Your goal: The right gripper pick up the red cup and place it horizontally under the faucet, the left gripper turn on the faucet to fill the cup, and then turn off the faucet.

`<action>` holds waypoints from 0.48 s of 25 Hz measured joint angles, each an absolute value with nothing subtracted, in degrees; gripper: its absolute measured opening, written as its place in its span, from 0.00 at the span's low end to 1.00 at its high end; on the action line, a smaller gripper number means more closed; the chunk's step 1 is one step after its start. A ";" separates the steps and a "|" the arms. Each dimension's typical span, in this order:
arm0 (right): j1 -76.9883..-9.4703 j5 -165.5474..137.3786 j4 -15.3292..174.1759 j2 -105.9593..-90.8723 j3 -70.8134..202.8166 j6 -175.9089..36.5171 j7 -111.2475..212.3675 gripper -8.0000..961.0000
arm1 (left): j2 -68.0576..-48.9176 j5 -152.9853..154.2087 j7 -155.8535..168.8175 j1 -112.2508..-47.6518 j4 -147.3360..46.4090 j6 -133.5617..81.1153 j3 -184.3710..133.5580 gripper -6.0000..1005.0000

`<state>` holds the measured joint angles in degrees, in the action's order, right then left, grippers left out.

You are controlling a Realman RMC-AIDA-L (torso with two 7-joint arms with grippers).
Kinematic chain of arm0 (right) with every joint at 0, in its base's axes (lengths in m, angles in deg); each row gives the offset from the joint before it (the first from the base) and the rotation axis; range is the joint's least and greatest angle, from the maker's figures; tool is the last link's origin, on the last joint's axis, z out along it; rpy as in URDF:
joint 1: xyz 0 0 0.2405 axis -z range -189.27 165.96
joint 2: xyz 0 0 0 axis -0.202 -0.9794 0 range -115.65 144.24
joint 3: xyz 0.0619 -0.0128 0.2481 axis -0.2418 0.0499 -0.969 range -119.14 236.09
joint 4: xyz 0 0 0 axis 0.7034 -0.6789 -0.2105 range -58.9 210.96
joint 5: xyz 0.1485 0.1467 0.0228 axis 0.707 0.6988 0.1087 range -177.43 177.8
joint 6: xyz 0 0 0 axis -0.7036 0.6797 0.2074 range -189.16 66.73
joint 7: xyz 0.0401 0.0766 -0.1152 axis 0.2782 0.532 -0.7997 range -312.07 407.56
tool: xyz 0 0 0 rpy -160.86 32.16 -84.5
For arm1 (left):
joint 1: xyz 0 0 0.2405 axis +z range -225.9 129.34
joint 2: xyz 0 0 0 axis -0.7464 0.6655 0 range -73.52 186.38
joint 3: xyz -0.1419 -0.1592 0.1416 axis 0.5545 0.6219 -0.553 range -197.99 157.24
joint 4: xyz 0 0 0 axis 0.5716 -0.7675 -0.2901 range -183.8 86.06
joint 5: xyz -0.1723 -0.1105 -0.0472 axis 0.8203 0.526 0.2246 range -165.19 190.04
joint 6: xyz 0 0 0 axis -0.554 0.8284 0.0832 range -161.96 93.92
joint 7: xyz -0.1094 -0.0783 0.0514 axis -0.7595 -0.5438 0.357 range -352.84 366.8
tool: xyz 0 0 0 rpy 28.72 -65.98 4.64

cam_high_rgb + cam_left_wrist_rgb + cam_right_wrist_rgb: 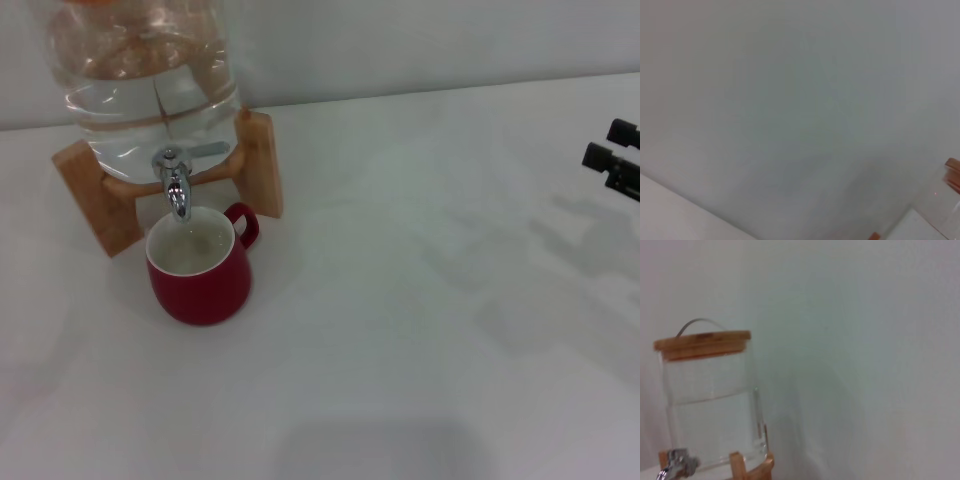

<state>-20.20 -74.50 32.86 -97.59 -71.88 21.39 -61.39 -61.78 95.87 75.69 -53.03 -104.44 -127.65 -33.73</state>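
red cup [198,272] sits upright on the bench [420,300] right under the faucet [177,182]. your right hand [612,158] hangs well off to the right, grip unreadable; your left hand's out of sight.

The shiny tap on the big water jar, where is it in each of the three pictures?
Head view: the faucet is upper left, right above the red cup.
Left wrist view: not in it; only a jar edge at one corner.
Right wrist view: it peeks in at the bottom left corner.
Shared landmark: the glass jar on its wooden stand.
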 joint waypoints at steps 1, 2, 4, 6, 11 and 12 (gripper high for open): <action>-20.24 -74.49 32.89 -97.58 -72.51 21.33 -60.29 0.55 | -61.78 95.87 75.69 -53.08 -104.44 -127.62 -33.73 0.89; -20.23 -74.49 32.92 -97.59 -72.95 21.31 -59.67 0.55 | -61.78 95.86 75.69 -53.16 -104.43 -127.57 -33.73 0.89; -20.11 -74.49 32.95 -97.72 -74.03 21.26 -58.41 0.55 | -61.78 95.73 75.67 -53.20 -104.42 -127.53 -33.73 0.89; -19.99 -74.49 32.95 -97.95 -74.79 21.15 -57.48 0.55 | -61.78 95.71 75.65 -53.13 -104.42 -127.52 -33.73 0.89; -19.96 -74.49 32.83 -98.18 -75.30 20.13 -53.37 0.55 | -61.78 95.83 74.91 -52.78 -104.67 -127.50 -33.73 0.89; -19.97 -74.50 32.79 -98.20 -75.33 19.75 -52.32 0.55 | -61.78 95.83 74.78 -52.78 -104.70 -127.49 -33.73 0.89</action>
<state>-19.97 -74.50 32.79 -98.20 -75.33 19.75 -52.32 -61.78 95.83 74.78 -52.78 -104.70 -127.49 -33.73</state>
